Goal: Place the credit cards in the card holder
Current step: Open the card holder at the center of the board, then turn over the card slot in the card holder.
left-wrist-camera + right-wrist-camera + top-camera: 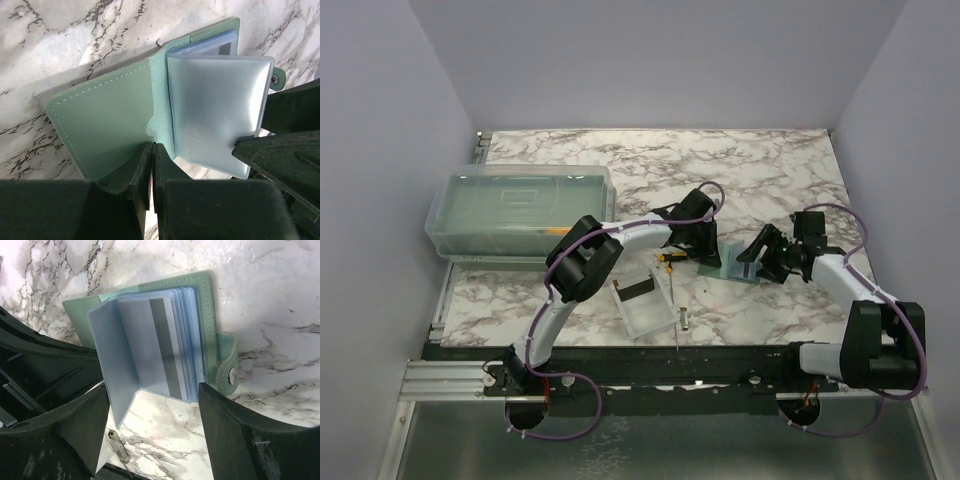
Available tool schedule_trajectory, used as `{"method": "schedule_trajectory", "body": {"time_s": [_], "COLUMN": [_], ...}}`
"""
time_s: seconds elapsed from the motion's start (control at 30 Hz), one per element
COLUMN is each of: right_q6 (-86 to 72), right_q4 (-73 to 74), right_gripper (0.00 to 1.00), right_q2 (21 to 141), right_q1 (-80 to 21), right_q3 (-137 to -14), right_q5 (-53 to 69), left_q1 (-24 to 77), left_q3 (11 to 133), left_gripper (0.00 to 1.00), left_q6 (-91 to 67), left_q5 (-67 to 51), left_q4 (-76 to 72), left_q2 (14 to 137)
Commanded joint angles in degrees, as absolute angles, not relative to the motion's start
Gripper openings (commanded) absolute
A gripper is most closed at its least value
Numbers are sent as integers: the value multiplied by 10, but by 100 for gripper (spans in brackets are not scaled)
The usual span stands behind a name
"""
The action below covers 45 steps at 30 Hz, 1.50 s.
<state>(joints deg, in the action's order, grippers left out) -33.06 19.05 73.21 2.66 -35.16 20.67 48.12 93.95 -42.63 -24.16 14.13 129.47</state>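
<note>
The sage-green card holder (732, 266) lies open on the marble between my two grippers. In the left wrist view its green cover (105, 120) spreads left and a pale blue sleeve (215, 100) stands up on the right. My left gripper (152, 150) is shut on the cover's near edge by the spine. My right gripper (155, 412) is open, with the sleeves between its fingers. One credit card with a grey stripe (160, 350) shows inside a sleeve. Another dark card (638, 289) lies in the clear tray.
A clear plastic tray (650, 318) sits left of centre near the front edge. An orange-handled black tool (670, 258) lies beside the left gripper. A large translucent lidded box (520, 205) stands at the back left. A small metal piece (117, 446) rests near the clear tray.
</note>
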Motion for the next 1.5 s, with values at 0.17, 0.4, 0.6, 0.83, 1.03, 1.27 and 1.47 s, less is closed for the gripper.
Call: {"method": "schedule_trajectory", "body": {"time_s": [0.17, 0.4, 0.6, 0.83, 1.03, 1.27, 1.47], "right_q6": [-311, -306, -297, -296, -354, -404, -433], "right_q4": [141, 129, 140, 120, 49, -2, -49], "right_gripper": [71, 70, 71, 71, 69, 69, 69], "right_q2": [762, 774, 783, 783, 763, 749, 773], "right_q1": [30, 30, 30, 30, 29, 30, 29], "right_q3": [-356, -358, -361, -352, -335, -323, -314], "right_q5": [252, 263, 233, 256, 400, 461, 503], "left_q1": [484, 484, 484, 484, 484, 484, 484], "left_q3": [947, 951, 953, 955, 959, 957, 946], "left_gripper": [11, 11, 11, 11, 10, 10, 10], "left_q6": [-419, -420, -419, -421, -421, -418, -414], "left_q5": [-247, -250, -252, -254, -256, -253, -242], "left_q4": [149, 149, 149, 149, 149, 149, 150], "left_q2": [1319, 1323, 1323, 1326, 1326, 1321, 1303]}}
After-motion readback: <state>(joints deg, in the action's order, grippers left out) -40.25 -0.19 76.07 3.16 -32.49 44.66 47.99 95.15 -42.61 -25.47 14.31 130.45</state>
